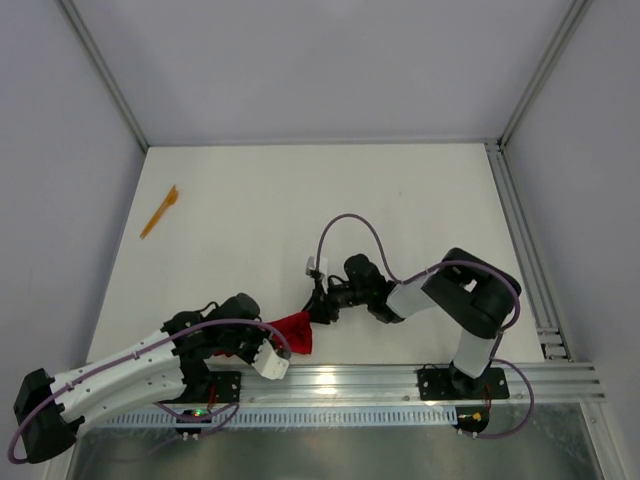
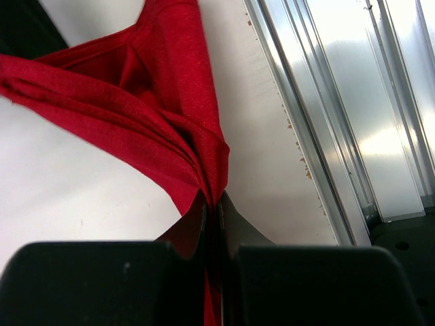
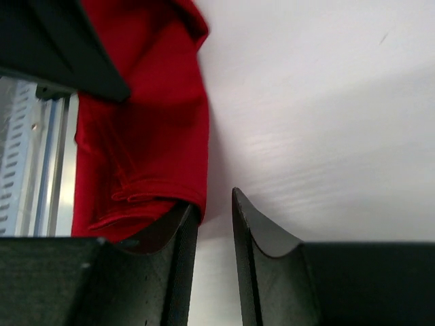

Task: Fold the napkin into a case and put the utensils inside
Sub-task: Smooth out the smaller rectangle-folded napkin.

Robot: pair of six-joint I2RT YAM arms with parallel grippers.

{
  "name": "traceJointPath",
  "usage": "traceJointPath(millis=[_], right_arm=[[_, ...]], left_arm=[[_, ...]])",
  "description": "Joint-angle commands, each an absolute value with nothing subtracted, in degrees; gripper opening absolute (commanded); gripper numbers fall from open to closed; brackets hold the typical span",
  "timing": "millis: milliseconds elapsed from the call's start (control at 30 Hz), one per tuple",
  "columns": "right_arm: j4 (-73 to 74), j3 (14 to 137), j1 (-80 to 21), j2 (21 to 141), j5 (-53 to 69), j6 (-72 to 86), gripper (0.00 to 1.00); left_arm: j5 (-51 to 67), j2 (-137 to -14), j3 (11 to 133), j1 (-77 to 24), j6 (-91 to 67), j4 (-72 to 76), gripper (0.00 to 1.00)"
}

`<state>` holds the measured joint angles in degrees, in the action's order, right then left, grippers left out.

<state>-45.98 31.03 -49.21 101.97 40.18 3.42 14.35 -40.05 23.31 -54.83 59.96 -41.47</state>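
The red napkin [image 1: 297, 330] lies bunched near the table's front edge, between my two grippers. My left gripper [image 1: 283, 344] is shut on a gathered fold of it; in the left wrist view the cloth [image 2: 136, 102] runs into the closed jaws of that gripper [image 2: 212, 200]. My right gripper [image 1: 318, 312] stands open at the napkin's other side. In the right wrist view the napkin's hem [image 3: 143, 122] drapes over the outside of one finger of the right gripper [image 3: 216, 200], and the gap between the jaws is bare. One orange utensil [image 1: 160, 211] lies far left.
An aluminium rail [image 1: 400, 385] runs along the front edge, close beside the napkin [image 2: 353, 102]. The left gripper's black body [image 3: 61, 47] sits just above the cloth in the right wrist view. White walls enclose the table on three sides.
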Motion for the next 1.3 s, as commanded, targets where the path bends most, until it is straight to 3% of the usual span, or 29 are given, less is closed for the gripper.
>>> traceJointPath(millis=[0, 333, 433, 800, 1033, 1267], right_arm=[[-47.5, 35.9, -49.6, 103.4, 33.9, 6.0, 0.30], [-54.3, 35.3, -49.4, 107.1, 35.9, 9.4, 0.31], [-46.8, 38.4, -47.6, 108.2, 31.8, 9.4, 0.30], [-39.9, 39.1, -45.3, 105.5, 24.2, 7.5, 0.30], [-46.8, 38.8, -45.5, 107.4, 29.3, 11.0, 0.31], [-45.1, 36.0, -47.0, 105.5, 34.6, 4.2, 0.31]], left_arm=[[15.2, -39.9, 23.7, -54.7, 60.0, -41.1, 0.00], [15.9, -38.2, 23.2, -54.7, 61.2, -42.5, 0.00], [15.7, -37.6, 23.2, -54.7, 62.5, -43.4, 0.00], [15.5, -33.6, 22.1, -54.7, 70.9, -47.0, 0.00], [15.8, -34.2, 21.3, -54.7, 72.3, -46.8, 0.00], [14.3, -37.4, 21.4, -54.7, 71.6, -43.9, 0.00]])
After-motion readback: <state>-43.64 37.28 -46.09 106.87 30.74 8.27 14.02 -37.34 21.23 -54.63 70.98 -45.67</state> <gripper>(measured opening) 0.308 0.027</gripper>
